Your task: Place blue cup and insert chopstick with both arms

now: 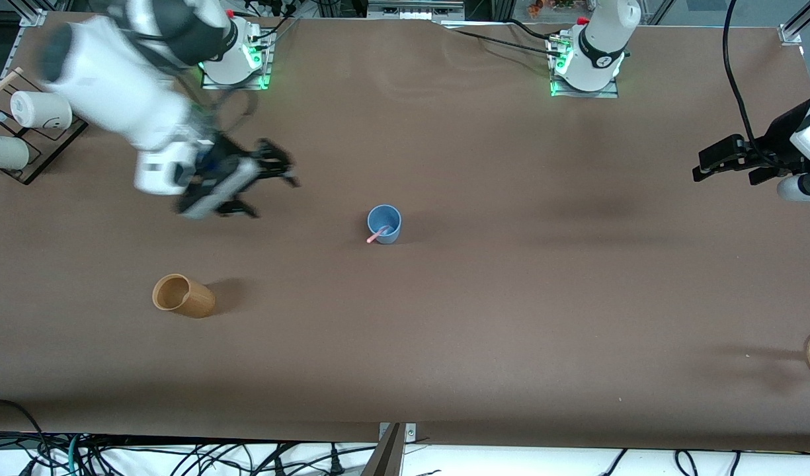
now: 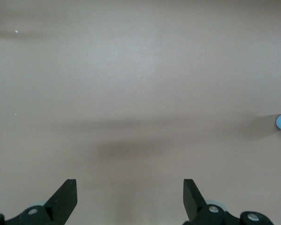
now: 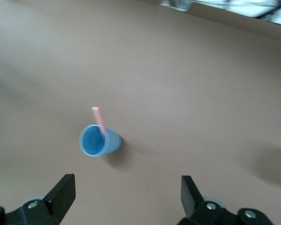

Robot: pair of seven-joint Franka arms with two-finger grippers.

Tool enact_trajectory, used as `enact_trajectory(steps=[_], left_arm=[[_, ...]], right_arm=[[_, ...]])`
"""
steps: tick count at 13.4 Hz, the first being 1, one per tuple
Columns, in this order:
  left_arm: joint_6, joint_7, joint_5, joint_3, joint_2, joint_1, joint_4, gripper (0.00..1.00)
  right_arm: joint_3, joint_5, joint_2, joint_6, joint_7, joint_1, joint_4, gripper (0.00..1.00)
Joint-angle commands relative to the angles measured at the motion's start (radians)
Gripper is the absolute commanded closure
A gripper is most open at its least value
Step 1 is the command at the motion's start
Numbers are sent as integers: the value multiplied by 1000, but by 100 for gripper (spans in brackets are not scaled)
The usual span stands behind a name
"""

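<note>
The chopstick stood in the cup — done, we judged; both grippers, right and left, hung apart-fingered, empty, well clear — best retreating without brushing the cup.

The brown table is carrying a blue cup standing upright near its middle, with a pink chopstick leaning inside it. A tan wooden cup is standing upright nearer the front camera, toward the right arm's end. A black rack is sitting at that end's edge.
</note>
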Motion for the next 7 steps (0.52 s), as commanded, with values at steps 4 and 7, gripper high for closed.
enact_trajectory(steps=[4,7], left_arm=[[4,18,18,2,-10,-4,-9,0],[4,18,18,2,-10,-4,-9,0]], right_arm=[[-122,-151,-134,-230,42,-96,-26,0],[-163,-284,-128,-369,154,-100,73,0]])
